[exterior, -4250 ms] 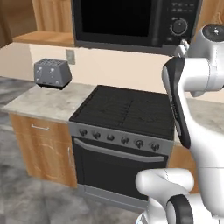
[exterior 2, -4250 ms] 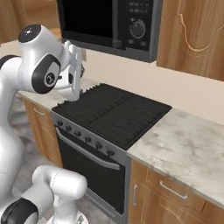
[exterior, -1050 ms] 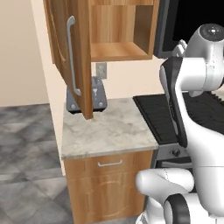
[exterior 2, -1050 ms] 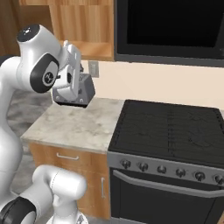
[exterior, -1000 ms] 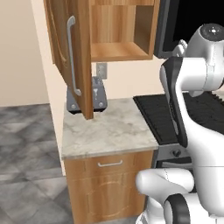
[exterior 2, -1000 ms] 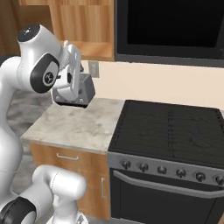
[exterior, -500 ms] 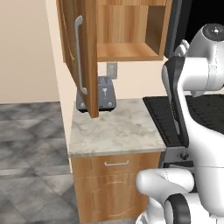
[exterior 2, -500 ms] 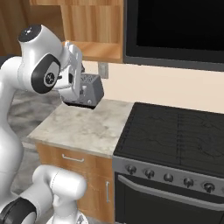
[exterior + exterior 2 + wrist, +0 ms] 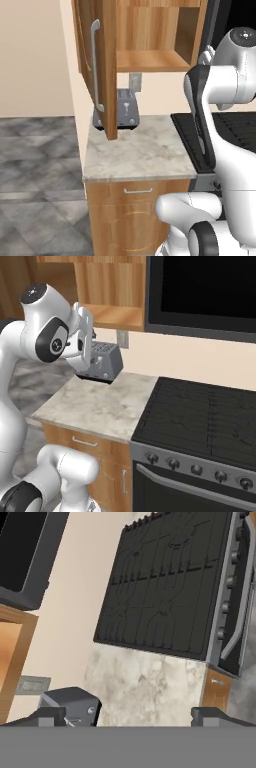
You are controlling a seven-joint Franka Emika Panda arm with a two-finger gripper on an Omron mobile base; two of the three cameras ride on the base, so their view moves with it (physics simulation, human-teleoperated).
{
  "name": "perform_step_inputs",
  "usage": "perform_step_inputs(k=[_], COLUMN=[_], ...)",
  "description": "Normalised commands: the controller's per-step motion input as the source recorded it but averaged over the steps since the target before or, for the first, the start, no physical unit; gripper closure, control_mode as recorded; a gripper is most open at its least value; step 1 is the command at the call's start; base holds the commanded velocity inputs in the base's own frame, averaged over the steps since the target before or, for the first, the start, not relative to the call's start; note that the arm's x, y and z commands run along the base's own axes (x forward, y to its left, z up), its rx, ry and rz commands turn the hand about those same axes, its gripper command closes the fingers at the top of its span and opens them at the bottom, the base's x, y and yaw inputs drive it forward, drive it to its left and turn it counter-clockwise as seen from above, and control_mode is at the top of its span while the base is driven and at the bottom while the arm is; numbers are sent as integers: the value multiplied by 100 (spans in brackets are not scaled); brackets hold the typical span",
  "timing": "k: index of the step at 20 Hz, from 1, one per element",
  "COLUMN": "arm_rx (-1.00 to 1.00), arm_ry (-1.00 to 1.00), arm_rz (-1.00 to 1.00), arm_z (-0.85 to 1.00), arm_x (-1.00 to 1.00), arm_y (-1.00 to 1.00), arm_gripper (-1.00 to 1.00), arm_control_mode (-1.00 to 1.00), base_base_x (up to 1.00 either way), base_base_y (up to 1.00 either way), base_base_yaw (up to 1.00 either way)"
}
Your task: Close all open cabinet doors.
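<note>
- Above the marble counter (image 9: 137,155), at its left end, 1 cabinet door (image 9: 96,65) stands swung out towards the room, nearly edge-on to the left base camera, with the open cabinet (image 9: 157,35) showing a bare shelf behind it.
- Its long axis runs upright, as does the silver bar handle (image 9: 94,65) on its outer face; its lower corner hangs in front of the toaster (image 9: 120,109).
- Over the counter's left part, close to the toaster, the gripper (image 9: 129,714) has its fingers spread wide with nothing between them.
- Judged from this, the door lies up and to the arm's left, so the closing push likely means reaching leftwards past the toaster to the door's outer face.
</note>
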Motion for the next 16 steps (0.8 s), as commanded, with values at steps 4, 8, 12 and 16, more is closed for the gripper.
perform_step_inputs(k=[4, 8, 12, 16], arm_rx=[0, 0, 0, 0], arm_ry=[0, 0, 0, 0], arm_rz=[0, 0, 0, 0], arm_z=[0, 0, 0, 0], arm_x=[0, 0, 0, 0], arm_y=[0, 0, 0, 0], arm_gripper=[-100, -100, -100, -100], arm_control_mode=[100, 100, 100, 100], base_base_x=[15, 5, 13, 4], base_base_y=[39, 42, 30, 0], base_base_yaw=[-3, -9, -3, 0])
